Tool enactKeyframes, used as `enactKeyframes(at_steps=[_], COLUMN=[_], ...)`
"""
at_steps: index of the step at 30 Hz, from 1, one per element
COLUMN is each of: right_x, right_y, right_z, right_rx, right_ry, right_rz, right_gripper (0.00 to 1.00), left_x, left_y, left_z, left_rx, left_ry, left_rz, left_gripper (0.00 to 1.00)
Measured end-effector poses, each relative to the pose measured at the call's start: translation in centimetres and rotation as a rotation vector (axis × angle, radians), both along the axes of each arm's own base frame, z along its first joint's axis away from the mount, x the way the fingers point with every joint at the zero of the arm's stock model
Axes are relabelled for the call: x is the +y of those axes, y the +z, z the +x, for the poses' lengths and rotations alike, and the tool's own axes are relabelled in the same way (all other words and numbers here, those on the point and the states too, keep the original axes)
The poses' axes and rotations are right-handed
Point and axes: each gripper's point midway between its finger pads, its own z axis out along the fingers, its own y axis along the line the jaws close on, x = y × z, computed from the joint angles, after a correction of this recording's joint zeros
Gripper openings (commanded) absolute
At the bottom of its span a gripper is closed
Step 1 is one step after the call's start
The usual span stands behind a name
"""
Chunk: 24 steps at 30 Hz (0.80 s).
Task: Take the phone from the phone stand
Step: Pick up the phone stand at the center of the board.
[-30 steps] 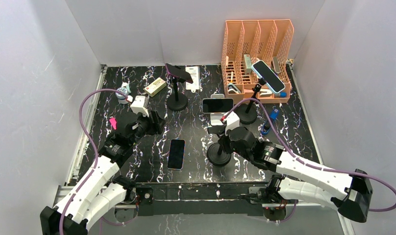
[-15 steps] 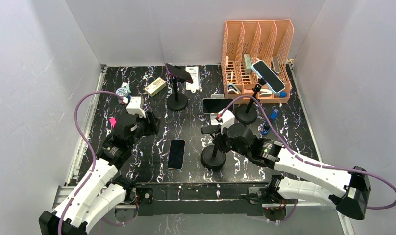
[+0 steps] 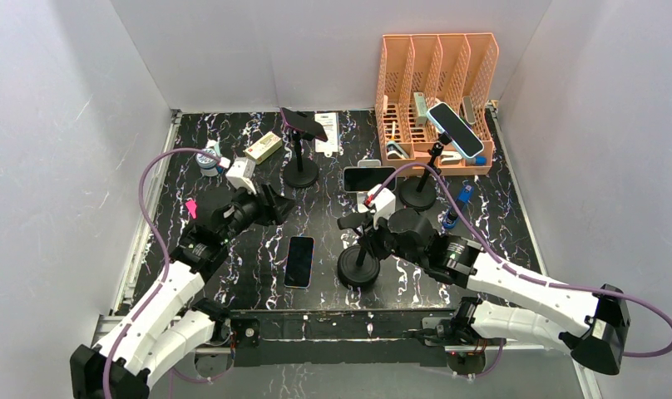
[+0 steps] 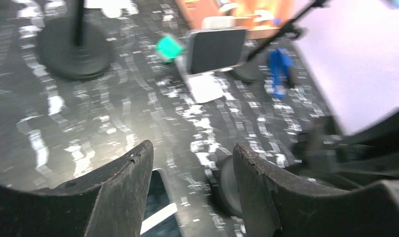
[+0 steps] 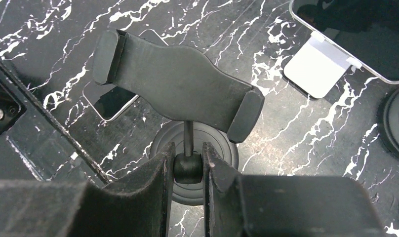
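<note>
Phone lies flat on the black marbled table, dark face up, just left of the phone stand and apart from it. Further left of the stand and behind the phone, the left gripper hangs above the table. Its wrist view, though blurred, shows what the top view does not: the fingers spread wide with nothing between them. The stand is upright on its round base. From above, the right gripper merely sits at the stem. Its own camera shows more – both fingers clamped on the ball joint under the bare cradle, and a corner of the phone past the cradle's left end.
</note>
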Motion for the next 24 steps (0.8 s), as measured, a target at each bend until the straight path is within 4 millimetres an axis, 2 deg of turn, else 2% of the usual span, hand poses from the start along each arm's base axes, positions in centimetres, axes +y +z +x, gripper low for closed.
enactKeyframes(at_steps=[4,7,14,18,24], right_x=[0.3,0.5,0.8,0.9,1.1], right_y=[0.3,0.4,0.7,0.6,0.6], right_z=[-0.5,-0.6,-1.0,-1.2,-1.5], right_rx=[-0.003,-0.002,-0.011,-0.011,-0.012], right_ry=[0.035,0.051,0.087,0.110,0.136], right_rz=[0.015,0.025,0.030,0.028,0.025], right_gripper=[0.01,0.01,0.01,0.01,0.01], left_x=[-3.9,-5.9,-11.0,-13.5,-14.3], left_y=[2.7,3.8,2.7,3.2,2.7], left_z=[-0.5,-0.9,-3.2,-4.3,-4.5], left_rx=[0.000,0.024,0.140,0.161,0.189], left_ry=[-0.151,-0.234,-0.404,-0.486,-0.506], left_rz=[-0.200,-0.295,-0.310,-0.293,-0.286], left_gripper=[0.60,0.60,0.61,0.62,0.62])
